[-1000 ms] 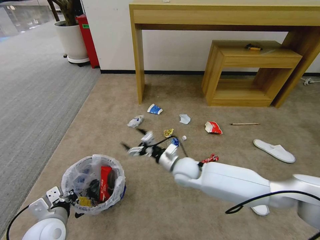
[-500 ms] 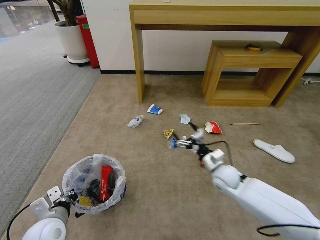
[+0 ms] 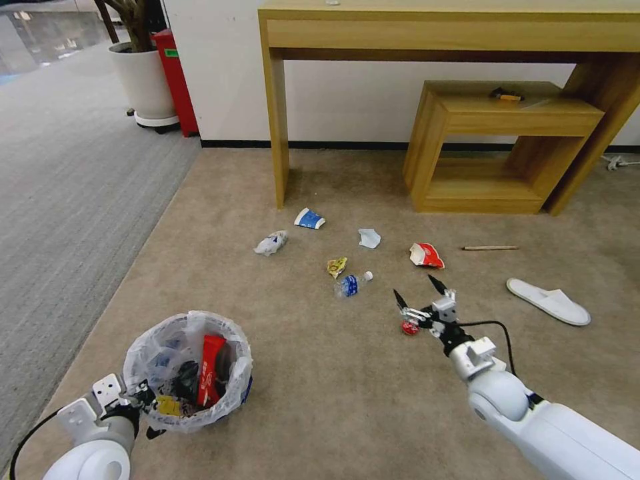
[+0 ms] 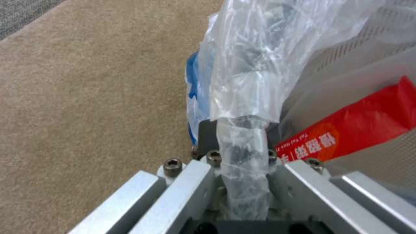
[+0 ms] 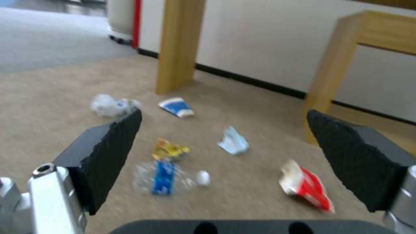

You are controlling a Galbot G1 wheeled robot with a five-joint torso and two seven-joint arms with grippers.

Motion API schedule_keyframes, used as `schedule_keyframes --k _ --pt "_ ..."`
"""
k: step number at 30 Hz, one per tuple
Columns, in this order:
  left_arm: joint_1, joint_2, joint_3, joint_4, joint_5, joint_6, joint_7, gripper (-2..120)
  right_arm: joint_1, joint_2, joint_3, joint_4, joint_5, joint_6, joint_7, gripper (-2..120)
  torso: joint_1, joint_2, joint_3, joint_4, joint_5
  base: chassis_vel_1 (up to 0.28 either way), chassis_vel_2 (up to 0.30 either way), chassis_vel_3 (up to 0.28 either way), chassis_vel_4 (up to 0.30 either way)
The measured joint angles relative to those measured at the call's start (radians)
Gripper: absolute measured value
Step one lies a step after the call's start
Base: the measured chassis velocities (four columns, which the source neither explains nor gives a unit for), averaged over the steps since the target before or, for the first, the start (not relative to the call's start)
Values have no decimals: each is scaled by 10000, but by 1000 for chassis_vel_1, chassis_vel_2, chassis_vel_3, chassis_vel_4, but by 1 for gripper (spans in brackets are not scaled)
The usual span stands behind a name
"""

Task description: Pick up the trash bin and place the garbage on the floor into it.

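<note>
1. Presently, small round trash bin [image 3: 189,373] lined with a crinkled translucent white plastic bag: low at the robot's left over the beige short-pile carpet floor [image 3: 320,407]. Contents: long red wrapper [image 3: 211,369] standing on end, yellow wrapper [image 3: 168,405], dark scraps.
2. Left gripper [image 3: 137,400]: clamped on the bin's near rim; the left wrist view shows bag plastic pinched between the metal jaws.
3. Right gripper [image 3: 418,292]: black fingers spread wide, nothing held, held level well above the carpet.
4. Litter on the floor, well apart from the bin: clear small bottle with blue label [image 3: 351,285], yellow crumpled wrapper [image 3: 337,267], pale blue mask [image 3: 369,238], blue-white paper cup [image 3: 309,219], crumpled white paper [image 3: 271,243], red-and-white wrapper [image 3: 426,255], wooden stick [image 3: 491,248], white slipper [image 3: 548,301].
</note>
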Motion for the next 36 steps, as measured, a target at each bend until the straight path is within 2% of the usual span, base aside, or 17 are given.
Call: schedule_keyframes --k 10,27,36 --pt "-139 173 55 126 -107 -16 32 0 -1352 239 1179 -569 -96 560 -65 97 0 -1 1 -1 2 0 0 0 0" --pt "-283 311 8 263 -269 -2 -21 0 -1194 469 1042 -797 -84 888 -427 91 1 0 1 1 0 -6 -5 6 7" --pt "-297 226 -26 289 -212 -85 -33 0 -1158 512 982 -915 -148 1055 -499 89 -1 1 -1 2 8 -157 -141 170 150"
